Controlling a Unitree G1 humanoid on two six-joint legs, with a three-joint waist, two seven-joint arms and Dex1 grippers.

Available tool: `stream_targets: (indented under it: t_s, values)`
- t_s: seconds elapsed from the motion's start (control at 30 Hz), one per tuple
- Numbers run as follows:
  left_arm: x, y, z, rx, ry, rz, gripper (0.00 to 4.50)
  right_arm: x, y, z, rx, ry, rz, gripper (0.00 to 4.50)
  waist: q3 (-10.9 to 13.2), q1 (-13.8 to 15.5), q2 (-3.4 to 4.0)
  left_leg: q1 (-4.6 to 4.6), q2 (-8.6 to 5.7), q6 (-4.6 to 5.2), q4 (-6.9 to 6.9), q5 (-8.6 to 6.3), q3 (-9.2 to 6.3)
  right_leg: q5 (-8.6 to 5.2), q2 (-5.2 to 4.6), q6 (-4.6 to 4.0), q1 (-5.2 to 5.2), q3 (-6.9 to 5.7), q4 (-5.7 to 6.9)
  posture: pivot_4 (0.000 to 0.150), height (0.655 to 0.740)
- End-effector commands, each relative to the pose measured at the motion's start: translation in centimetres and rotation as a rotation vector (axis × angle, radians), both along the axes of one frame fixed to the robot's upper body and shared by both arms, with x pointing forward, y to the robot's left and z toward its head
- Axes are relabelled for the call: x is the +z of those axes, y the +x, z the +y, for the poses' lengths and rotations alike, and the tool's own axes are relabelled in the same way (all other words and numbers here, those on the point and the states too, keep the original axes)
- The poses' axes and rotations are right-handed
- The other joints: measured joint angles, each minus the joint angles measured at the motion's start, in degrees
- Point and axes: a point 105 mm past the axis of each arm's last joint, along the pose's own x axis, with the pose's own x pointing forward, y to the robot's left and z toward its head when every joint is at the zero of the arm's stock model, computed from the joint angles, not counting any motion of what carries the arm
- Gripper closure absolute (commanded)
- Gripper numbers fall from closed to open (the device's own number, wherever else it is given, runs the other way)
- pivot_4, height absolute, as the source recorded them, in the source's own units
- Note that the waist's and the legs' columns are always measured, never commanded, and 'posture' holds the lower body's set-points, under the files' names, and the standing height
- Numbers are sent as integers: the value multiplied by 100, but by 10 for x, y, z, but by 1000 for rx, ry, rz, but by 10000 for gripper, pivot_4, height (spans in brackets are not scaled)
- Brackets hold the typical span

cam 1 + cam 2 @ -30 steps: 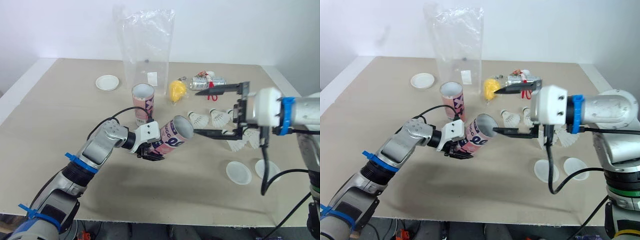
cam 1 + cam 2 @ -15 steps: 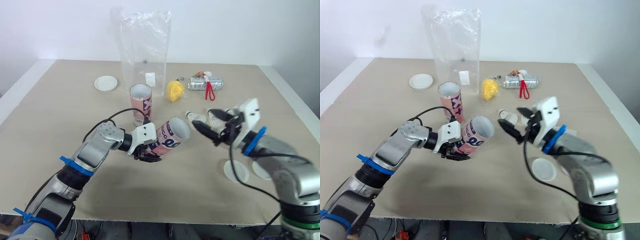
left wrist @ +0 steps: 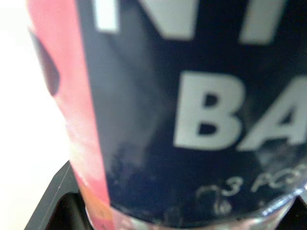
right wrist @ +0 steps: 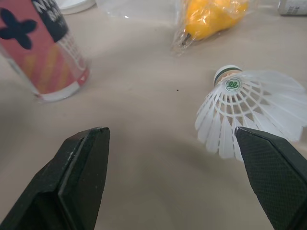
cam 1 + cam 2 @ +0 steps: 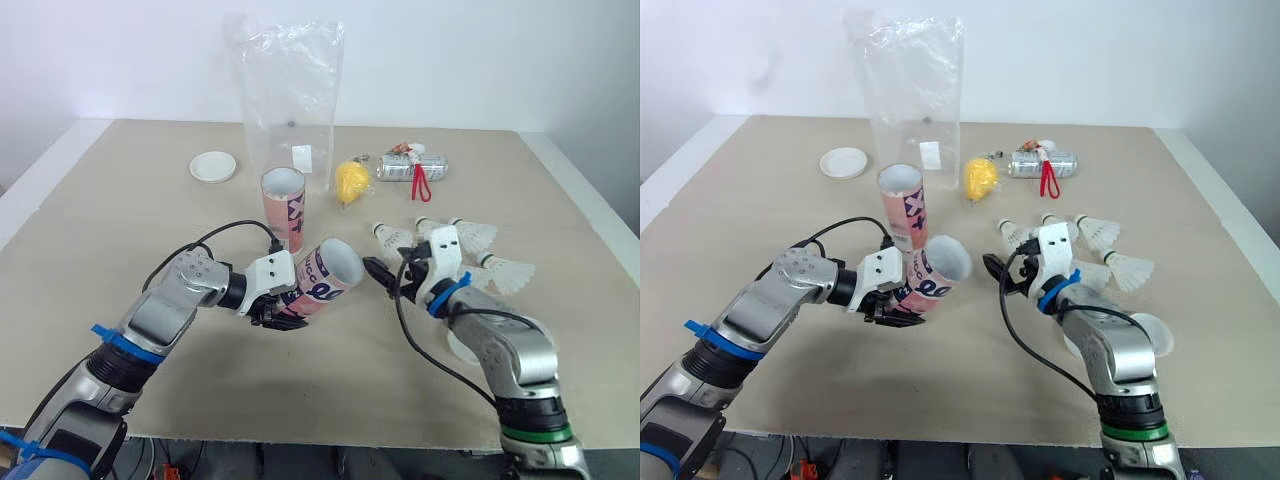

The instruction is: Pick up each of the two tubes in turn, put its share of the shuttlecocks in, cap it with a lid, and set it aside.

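Observation:
My left gripper (image 5: 276, 302) is shut on a pink and navy tube (image 5: 318, 281), held tilted above the table with its open mouth toward the right. The left wrist view has this tube (image 3: 182, 105) pressed between the fingers. A second tube (image 5: 283, 205) stands upright just behind it. Several white shuttlecocks (image 5: 473, 236) lie on the table to the right. My right gripper (image 5: 386, 270) hangs open low over the table, between the held tube's mouth and the shuttlecocks. One shuttlecock (image 4: 249, 112) lies just ahead of its fingers, nearer the right one.
A white lid (image 5: 213, 165) lies at the back left, another lid (image 5: 1147, 335) beside my right forearm. A tall clear plastic bag (image 5: 290, 95) stands behind the upright tube. A yellow object (image 5: 351, 181) and a can (image 5: 412, 167) with a red cord lie at the back.
My right arm dropped from in front of the held tube's mouth to low over the table by the shuttlecocks. The left arm with the tube shifted slightly left.

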Motion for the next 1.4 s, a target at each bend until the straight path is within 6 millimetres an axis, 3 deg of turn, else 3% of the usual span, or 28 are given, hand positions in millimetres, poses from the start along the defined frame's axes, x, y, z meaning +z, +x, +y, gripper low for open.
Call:
stream_targets:
  t_s: [0.03,0.37,0.47,0.53,0.7,0.73,0.93,1.07,1.1,1.2,1.27,1.4]
  values:
    - [7,2,-2,-3,-2,-35,15835,13,12,4,6,6,-63,295,0,0,0,0,0,0,0,0,0,0,0,0,0,0,0,1500,7400]
    - [6,0,-3,3,-4,-43,15835,12,51,0,-75,60,-47,295,1,-8,0,-2,0,-1,-4,0,1,1,0,-5,-2,0,-1,1500,7400]
    - [5,0,-2,9,-2,-44,15835,13,57,-3,-101,62,-54,13654,1,-11,1,-2,0,0,-6,0,0,1,0,-5,-2,0,0,1500,7400]
    - [5,1,-2,12,-3,-45,15835,14,59,-3,-100,57,-58,19435,1,-12,1,-1,0,0,-6,0,0,1,0,-5,-2,0,-1,1500,7400]
    - [6,2,-3,18,-8,-50,15835,17,60,1,-67,29,-77,42887,1,-15,1,-2,0,0,-7,0,0,0,0,-4,-2,0,-1,1500,7400]
    - [6,2,-3,18,-9,-51,15835,17,60,1,-67,30,-80,44469,1,-15,1,-1,0,0,-7,0,0,0,0,-4,-3,0,-1,1500,7400]
    - [5,3,-6,11,-12,-55,15835,28,56,3,-30,-5,-126,44469,1,-16,2,-2,0,0,-7,0,0,0,0,-3,-3,0,-1,1500,7400]
    - [5,3,-7,0,-11,-56,15835,69,37,3,78,-104,-284,44469,7,-8,10,-6,-3,-1,-8,0,1,-1,-2,-3,-5,0,-1,1500,7400]
    - [6,3,-8,-7,-12,-54,15835,89,25,2,147,-174,-377,44469,7,-4,11,-6,-3,-1,-8,0,0,-3,-2,-2,-5,0,-1,1500,7400]
    - [7,3,-10,-19,-20,-47,15835,125,-7,5,318,-339,-552,44469,13,13,20,-12,-13,-1,-9,0,-3,-13,-8,5,-6,0,-4,1500,7400]
    - [7,2,-12,-30,-23,-37,15835,147,-44,9,527,-491,-684,44469,17,13,25,-10,-14,-2,-11,-2,-3,-19,-9,9,-4,0,-6,1500,7400]
    - [7,4,-14,-39,-22,-33,15835,141,-85,16,801,-769,-760,44469,20,12,29,-7,-19,-2,-22,-3,-7,-28,-9,10,-1,0,-8,1500,7400]
